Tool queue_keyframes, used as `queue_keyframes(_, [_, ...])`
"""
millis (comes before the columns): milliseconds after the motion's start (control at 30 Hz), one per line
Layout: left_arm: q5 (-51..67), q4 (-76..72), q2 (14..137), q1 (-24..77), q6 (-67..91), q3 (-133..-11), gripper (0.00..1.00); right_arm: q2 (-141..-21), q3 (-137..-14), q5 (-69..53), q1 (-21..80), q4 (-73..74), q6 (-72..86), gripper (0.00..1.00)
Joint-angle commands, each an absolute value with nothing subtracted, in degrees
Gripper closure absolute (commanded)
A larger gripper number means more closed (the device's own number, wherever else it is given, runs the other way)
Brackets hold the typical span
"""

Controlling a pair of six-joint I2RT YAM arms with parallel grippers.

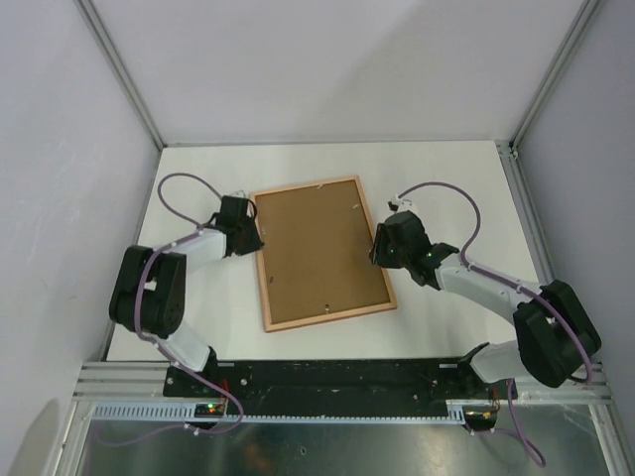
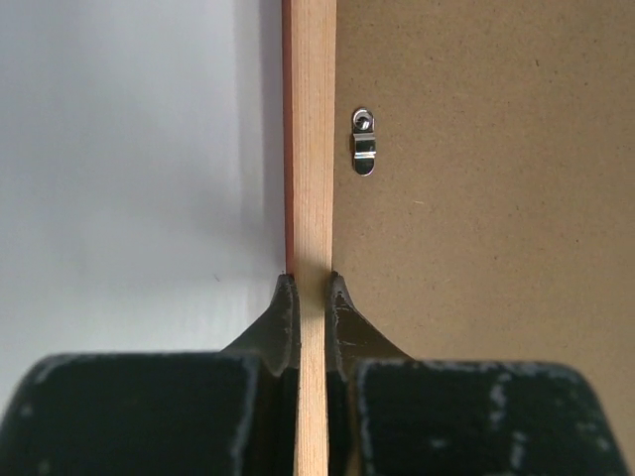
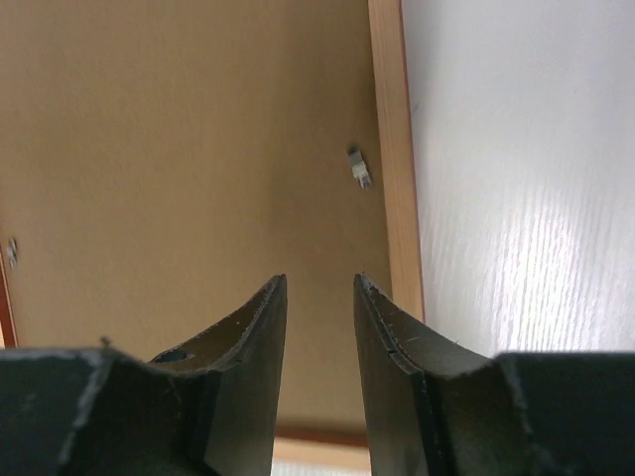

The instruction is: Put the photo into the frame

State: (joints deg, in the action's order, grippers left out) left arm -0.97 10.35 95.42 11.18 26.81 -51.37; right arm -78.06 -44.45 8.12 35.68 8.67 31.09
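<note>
The frame (image 1: 332, 317) lies back side up in the middle of the table, a pale wood rail around a brown backing board (image 1: 319, 250). The photo is hidden. My left gripper (image 1: 255, 236) is at the frame's left rail. In the left wrist view, the left gripper (image 2: 310, 283) is shut on that wooden rail (image 2: 314, 149), one finger on each side. My right gripper (image 1: 377, 248) is over the frame's right side. The right wrist view shows the right gripper (image 3: 320, 283) open over the backing board (image 3: 179, 149), just inside the right rail (image 3: 395, 149), with nothing between the fingers.
Small metal clips (image 2: 364, 142) (image 3: 359, 167) sit on the backing board near the rails. White table (image 1: 446, 188) surrounds the frame, with grey walls on three sides. The arms' mounting bar (image 1: 337, 377) runs along the near edge.
</note>
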Motion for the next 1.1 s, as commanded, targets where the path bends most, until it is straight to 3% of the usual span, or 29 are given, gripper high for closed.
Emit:
queue_keyframes(0, [1.80, 14.36, 91.47, 16.11, 32.08, -42.18, 1.00, -80.66, -49.71, 9.40, 33.83, 8.56, 27.96, 0.62])
queue_keyframes(467, [5.71, 12.48, 78.88, 22.93, 36.63, -32.18, 1.00, -97.39, -62.50, 9.99, 33.37, 6.00, 25.21, 0.67])
queue_keyframes(1067, [6.06, 12.41, 79.71, 27.55, 37.19, -31.67, 1.00, -112.71, -78.11, 17.37, 33.26, 2.70, 21.77, 0.93])
